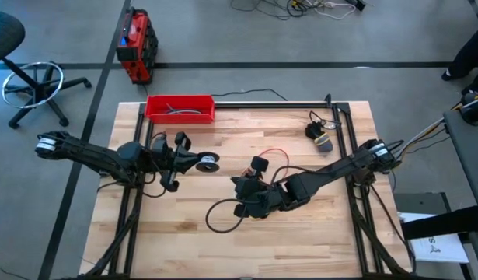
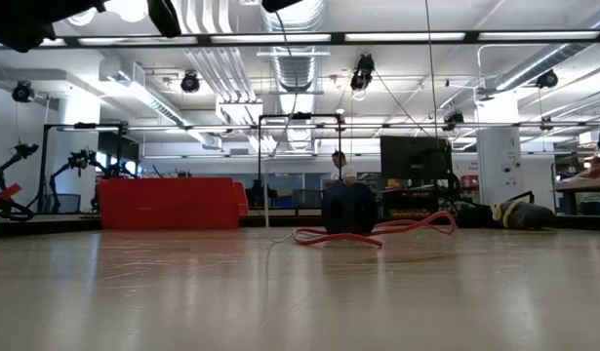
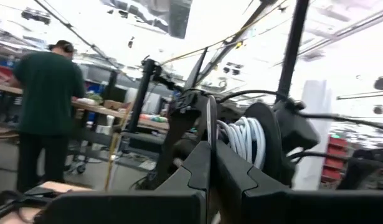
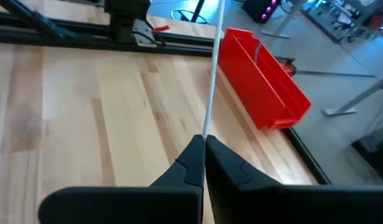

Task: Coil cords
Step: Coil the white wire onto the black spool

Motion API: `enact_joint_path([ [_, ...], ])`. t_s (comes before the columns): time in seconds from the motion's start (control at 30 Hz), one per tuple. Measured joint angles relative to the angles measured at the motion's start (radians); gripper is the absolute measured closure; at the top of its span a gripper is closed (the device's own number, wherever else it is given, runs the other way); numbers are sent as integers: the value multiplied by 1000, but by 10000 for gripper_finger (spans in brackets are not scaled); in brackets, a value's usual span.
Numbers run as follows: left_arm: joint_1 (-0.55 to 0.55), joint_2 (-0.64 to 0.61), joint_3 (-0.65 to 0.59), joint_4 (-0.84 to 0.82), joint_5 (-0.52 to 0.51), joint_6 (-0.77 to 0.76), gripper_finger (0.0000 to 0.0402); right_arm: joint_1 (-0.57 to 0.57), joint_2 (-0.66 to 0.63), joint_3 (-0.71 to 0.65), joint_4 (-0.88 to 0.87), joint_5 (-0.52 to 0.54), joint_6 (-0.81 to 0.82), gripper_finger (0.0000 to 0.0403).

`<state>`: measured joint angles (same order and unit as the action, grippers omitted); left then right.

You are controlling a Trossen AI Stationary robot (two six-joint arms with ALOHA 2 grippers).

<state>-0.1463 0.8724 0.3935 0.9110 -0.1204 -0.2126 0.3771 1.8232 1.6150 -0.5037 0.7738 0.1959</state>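
Two cords are on the scene, one white and one red. Nearest the front edge of the wooden table (image 1: 184, 249), the right gripper (image 4: 205, 138) is well above the middle of the board, its arm reaching in from the right side with the wrist bent down; its two fingers are pressed together on the white cord (image 4: 213, 74), which runs from the tips toward the left gripper. To the left, the left gripper (image 3: 211, 146) is lifted above the table on an arm stretched in from the left; its fingers meet on the rim of a dark spool-like part, and behind them several turns of the white cord are wound in a coil (image 3: 244, 138) on it. A little farther, the red cord (image 2: 397, 230) lies loose in flat loops on the wood, next to one small black round piece (image 2: 348, 207). At the far left edge stands one red tray (image 1: 179, 108) with dark grey cables (image 1: 181, 111) inside it. Beyond the table, one person in a dark green top (image 3: 45, 87) stands with the back turned.
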Motion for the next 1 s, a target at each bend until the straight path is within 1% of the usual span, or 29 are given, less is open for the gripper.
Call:
enact_joint_path([
  [0.07,0,11,0,24,23,-8,401,-6,8,-1,12,-3,-3,403],
  [0.27,0,23,0,48,52,-40,401,-20,42,0,72,-89,-33,403],
  [0.4,-1,27,0,56,61,-39,401,-20,43,0,75,-90,-38,403],
  [0.47,0,31,0,56,75,-27,401,-20,36,-2,63,-73,-57,403],
  [0.57,-1,40,0,56,122,40,401,-19,9,-4,36,-44,-81,403],
  [0.67,-1,41,3,29,132,83,401,-25,-30,-5,-2,-43,-57,403],
  [0.83,-1,43,3,-85,117,194,401,-44,-106,-6,-33,-75,22,403],
  [0.93,-1,44,3,-159,43,246,401,-65,-138,-6,-49,-173,93,403],
  [1.0,0,44,3,-203,21,276,401,-78,-150,-6,-75,-216,141,403],
])
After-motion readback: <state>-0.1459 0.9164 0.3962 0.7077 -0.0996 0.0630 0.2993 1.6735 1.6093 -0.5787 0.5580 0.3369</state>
